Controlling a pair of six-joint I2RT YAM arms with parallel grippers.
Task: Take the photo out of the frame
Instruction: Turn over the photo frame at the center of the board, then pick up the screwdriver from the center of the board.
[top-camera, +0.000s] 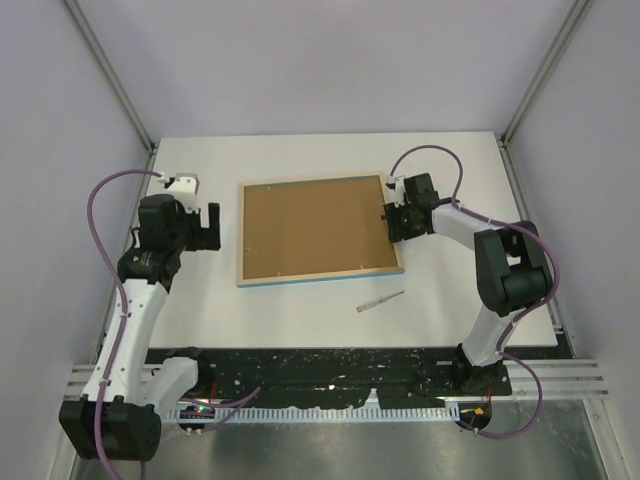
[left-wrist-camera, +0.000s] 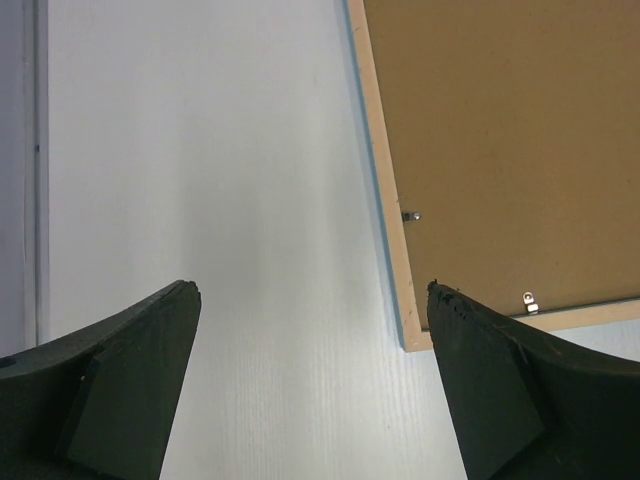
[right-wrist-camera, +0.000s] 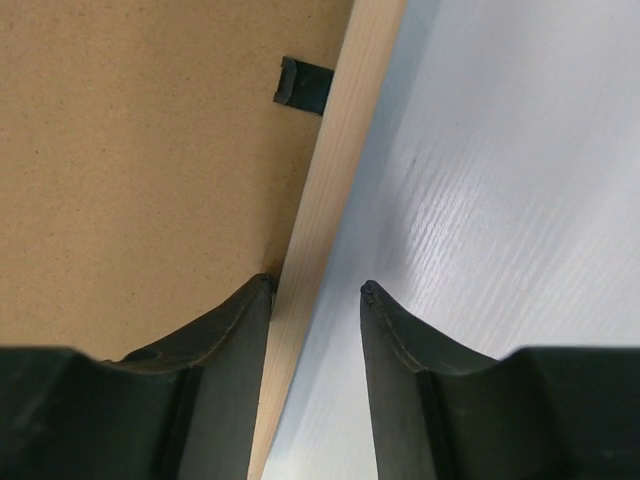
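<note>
The frame (top-camera: 320, 277) lies face down on the white table, its wood-coloured back up and a thin blue edge showing. The brown backing board (top-camera: 315, 228) fills it. The photo is hidden. My left gripper (top-camera: 205, 228) is open and empty over bare table, just left of the frame's left rim (left-wrist-camera: 385, 200). My right gripper (top-camera: 397, 222) is open at the frame's right side. In the right wrist view it (right-wrist-camera: 316, 287) straddles the wooden rim (right-wrist-camera: 340, 160), one finger over the backing board (right-wrist-camera: 130, 170), the other over the table.
A small thin stick-like tool (top-camera: 380, 301) lies on the table in front of the frame's near right corner. A black retaining tab (right-wrist-camera: 302, 85) sits on the right rim; metal tabs (left-wrist-camera: 411, 215) sit on the left and near rims. Grey walls surround the table.
</note>
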